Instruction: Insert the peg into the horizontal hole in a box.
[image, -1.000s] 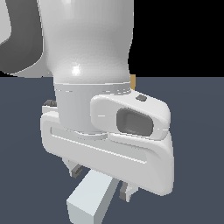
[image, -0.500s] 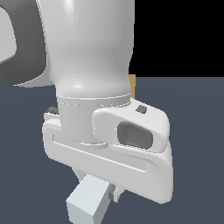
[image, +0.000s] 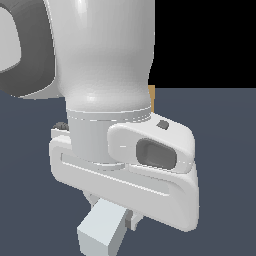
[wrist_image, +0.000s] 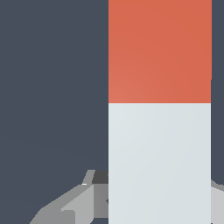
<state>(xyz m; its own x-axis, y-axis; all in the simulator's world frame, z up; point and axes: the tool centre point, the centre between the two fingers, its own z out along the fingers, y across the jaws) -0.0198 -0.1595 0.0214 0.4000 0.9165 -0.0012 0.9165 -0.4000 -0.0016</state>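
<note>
Up close, the white robot arm's gripper (image: 107, 212) fills the exterior view, its jaws closed on the long square-sectioned peg (image: 102, 231), whose pale grey-white end juts toward the camera beneath the hand. Behind the wrist, only a sliver of the tan-orange box (image: 151, 98) shows; its hole is hidden. From the wrist view, the peg (wrist_image: 159, 131) runs pale grey-white to red above the dark grey floor (wrist_image: 52, 87).
</note>
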